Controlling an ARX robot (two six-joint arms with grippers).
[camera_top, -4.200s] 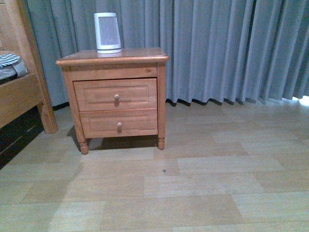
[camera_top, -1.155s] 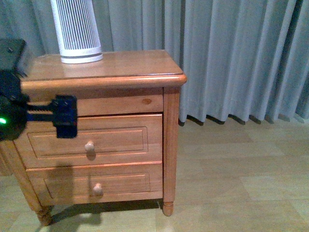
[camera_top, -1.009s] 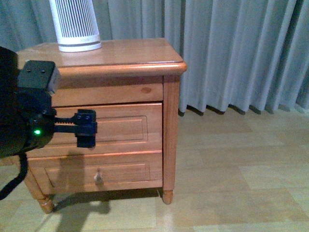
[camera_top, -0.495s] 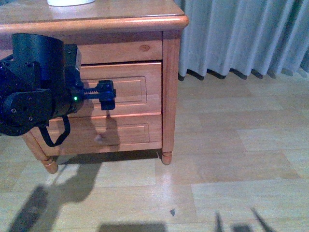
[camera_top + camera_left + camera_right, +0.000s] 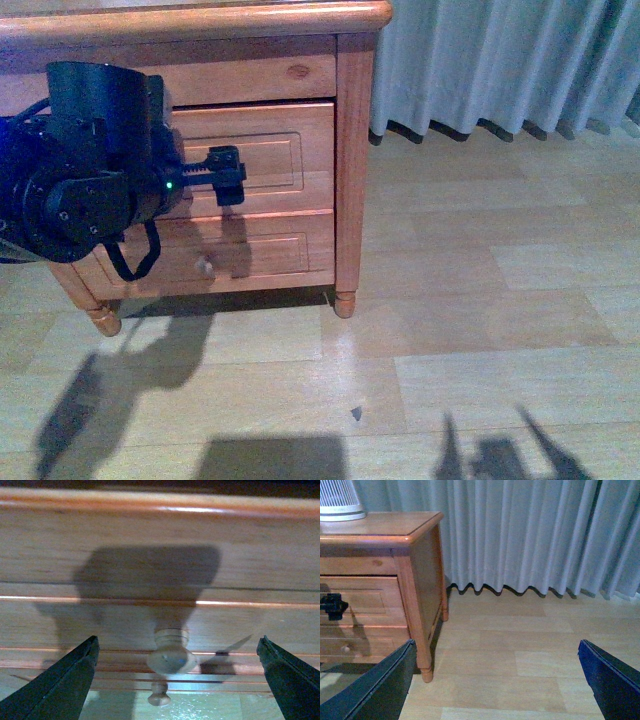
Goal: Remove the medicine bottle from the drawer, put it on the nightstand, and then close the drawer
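Note:
The nightstand (image 5: 350, 150) stands at the upper left, and both its drawers are shut. My left gripper (image 5: 225, 175) is open right in front of the upper drawer (image 5: 280, 150). In the left wrist view the drawer's round knob (image 5: 170, 656) lies between the open fingers (image 5: 60, 685), not touched; the gripper (image 5: 177, 645) is centred on it. My right gripper (image 5: 496, 642) is open and empty over the floor, to the right of the nightstand (image 5: 415, 570). The medicine bottle is hidden.
The lower drawer's knob (image 5: 203, 266) is below my left gripper. A white ribbed appliance (image 5: 337, 500) stands on the nightstand top. Grey curtains (image 5: 500, 60) hang behind. Bare wooden floor (image 5: 450, 330) spreads to the right and front.
The view has closed in on the nightstand and tilted down. My left arm has come into view and reached up to the upper drawer's front, at its knob.

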